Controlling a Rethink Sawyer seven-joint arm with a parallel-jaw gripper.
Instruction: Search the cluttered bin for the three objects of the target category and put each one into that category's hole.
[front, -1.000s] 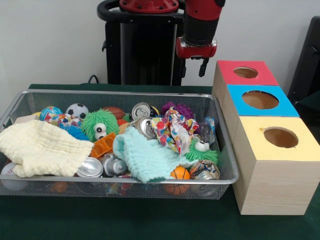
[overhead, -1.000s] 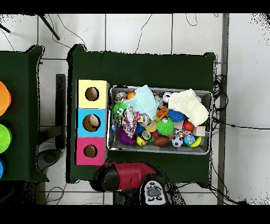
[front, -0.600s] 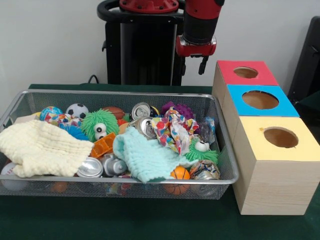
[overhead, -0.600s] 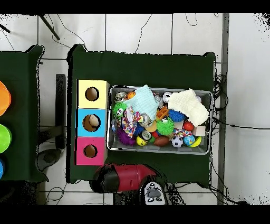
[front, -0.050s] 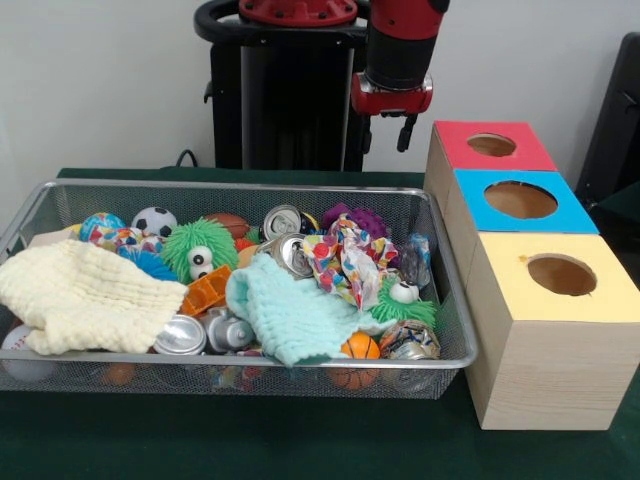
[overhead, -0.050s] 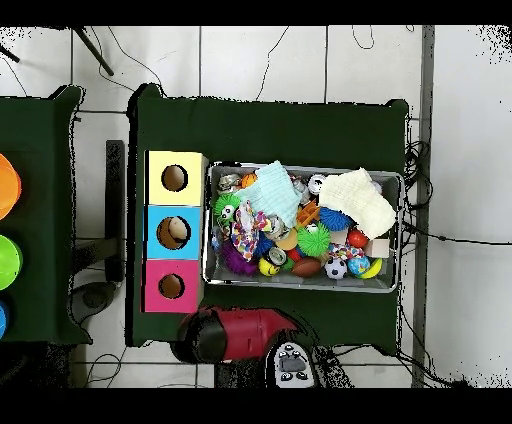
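Green table (front, -0.050s: 300, 450); wire bin (front, -0.050s: 445, 300) long axis left-right; tool (front, -0.050s: 386, 132) above, grip open, empty

Even, bright indoor light, diffuse, from above. Soft short shadow under wire bin (front, -0.050s: 440, 300) on dark worktop (front, -0.050s: 300, 440), below gripper (front, -0.050s: 388, 128). Mild glare on cans (front, -0.050s: 290, 252). Front view slightly soft; overhead view coarser, small detail unreadable.

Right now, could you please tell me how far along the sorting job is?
Done, perhaps one item: something pale shows inside the blue box's hole; the red box's hole and yellow box's hole look dark. In hand: nothing, the gripper hangs open and empty outside the wire bin. Left: the bin is full of clutter.
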